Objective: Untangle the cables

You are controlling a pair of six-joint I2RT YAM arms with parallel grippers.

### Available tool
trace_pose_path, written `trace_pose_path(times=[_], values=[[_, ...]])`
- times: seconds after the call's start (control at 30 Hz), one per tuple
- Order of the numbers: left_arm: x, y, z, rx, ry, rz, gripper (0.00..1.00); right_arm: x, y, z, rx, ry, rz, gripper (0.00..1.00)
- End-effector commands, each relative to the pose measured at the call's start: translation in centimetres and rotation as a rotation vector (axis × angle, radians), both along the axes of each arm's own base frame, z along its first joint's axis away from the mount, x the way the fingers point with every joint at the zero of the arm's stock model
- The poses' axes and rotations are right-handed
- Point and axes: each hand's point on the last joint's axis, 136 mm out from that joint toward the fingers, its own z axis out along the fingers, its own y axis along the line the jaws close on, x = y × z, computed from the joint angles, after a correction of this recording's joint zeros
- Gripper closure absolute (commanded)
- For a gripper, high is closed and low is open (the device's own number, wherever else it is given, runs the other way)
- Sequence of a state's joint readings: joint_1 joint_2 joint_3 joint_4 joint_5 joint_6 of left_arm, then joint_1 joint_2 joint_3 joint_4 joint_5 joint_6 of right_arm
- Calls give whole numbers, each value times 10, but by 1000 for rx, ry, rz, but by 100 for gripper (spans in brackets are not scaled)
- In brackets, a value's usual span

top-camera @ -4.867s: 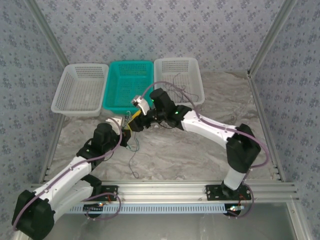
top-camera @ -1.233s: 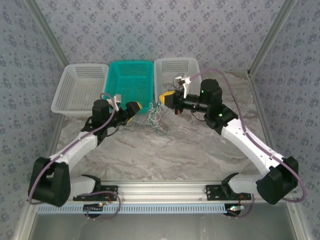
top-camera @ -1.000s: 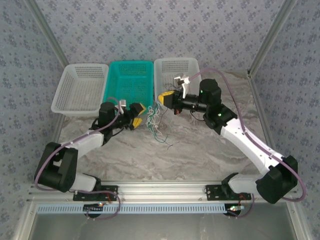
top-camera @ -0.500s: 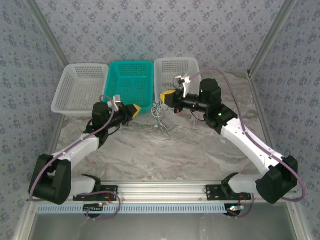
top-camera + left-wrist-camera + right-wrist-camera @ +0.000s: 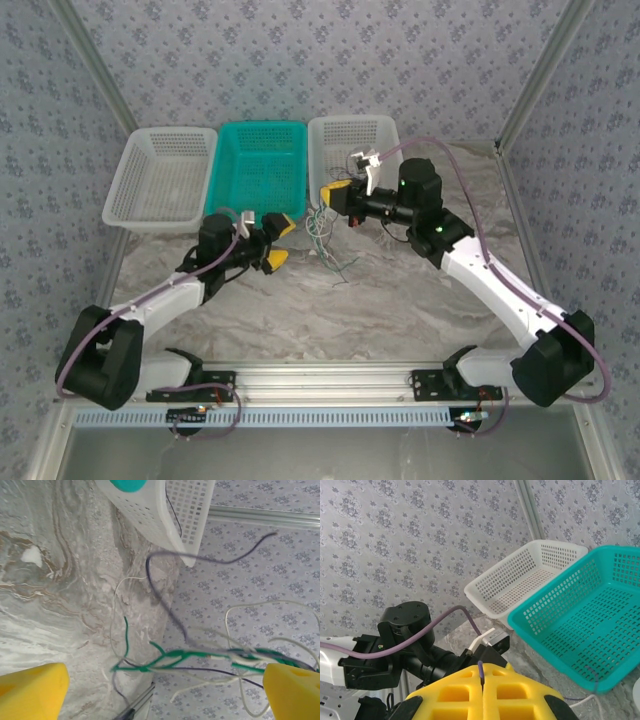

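Evidently right jaws pinch cables [image 5: 185,654] (left jaws agape).

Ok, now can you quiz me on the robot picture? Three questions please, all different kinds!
1. True or false: the left gripper has its jaws shut on the cables.
2. Pick one: what colour is the middle basket? A) red B) teal C) black
3. Short answer: which gripper has the cables pinched in its jaws, so they dangle down to the table?

Key
1. False. Its jaws are wide open, with the cables hanging in front of them.
2. B
3. The right gripper.
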State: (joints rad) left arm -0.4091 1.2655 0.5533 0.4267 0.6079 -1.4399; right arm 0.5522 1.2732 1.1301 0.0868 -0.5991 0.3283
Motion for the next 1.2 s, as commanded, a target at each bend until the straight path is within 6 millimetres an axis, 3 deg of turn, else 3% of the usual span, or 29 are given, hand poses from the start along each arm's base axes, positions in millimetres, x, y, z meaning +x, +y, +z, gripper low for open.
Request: trace_pose_path(times=[0.0,0.17,0.23,0.3,0.33,0.37,0.43,0.47,0.57,0.67,0.73,0.8,0.83,0.93,0.97,1.0,1.17], values=[[12,-8,15,-79,3,33,1,-3,2,23,39,-54,21,100],[41,-18,24,-206,10,84,1,-6,2,26,42,-62,24,100],[52,-19,32,-244,-20,115,5,-8,2,28,42,-66,26,100],[59,-20,40,-249,-47,126,17,-9,2,28,41,-67,28,100],[61,-20,44,-249,-56,132,27,-10,2,28,41,-65,28,100],[63,-21,47,-253,-65,138,42,-10,2,29,41,-68,26,100],[66,-21,55,-267,-82,142,91,-10,1,26,35,-63,22,100],[66,-21,59,-275,-89,145,100,-10,0,24,29,-60,19,100],[63,-17,74,-287,-131,152,100,-7,-7,5,-31,-12,-31,100],[53,-12,95,-217,-211,131,100,-8,-20,-44,-142,87,-106,96],[42,-12,113,-85,-310,85,100,-14,-28,-88,-192,178,-140,69],[28,-11,130,129,-418,42,100,-22,-39,-121,-227,257,-197,56],[22,-11,134,207,-464,26,100,-25,-44,-126,-228,264,-227,51],[15,-10,139,285,-504,-9,100,-26,-59,-114,-214,172,-329,23],[15,-12,139,278,-507,-17,100,-29,-56,-104,-202,109,-329,8],[15,-14,139,266,-504,-27,100,-32,-50,-95,-194,42,-312,0],[11,-22,147,229,-516,-39,100,-39,4,-66,-85,-199,-178,0]])
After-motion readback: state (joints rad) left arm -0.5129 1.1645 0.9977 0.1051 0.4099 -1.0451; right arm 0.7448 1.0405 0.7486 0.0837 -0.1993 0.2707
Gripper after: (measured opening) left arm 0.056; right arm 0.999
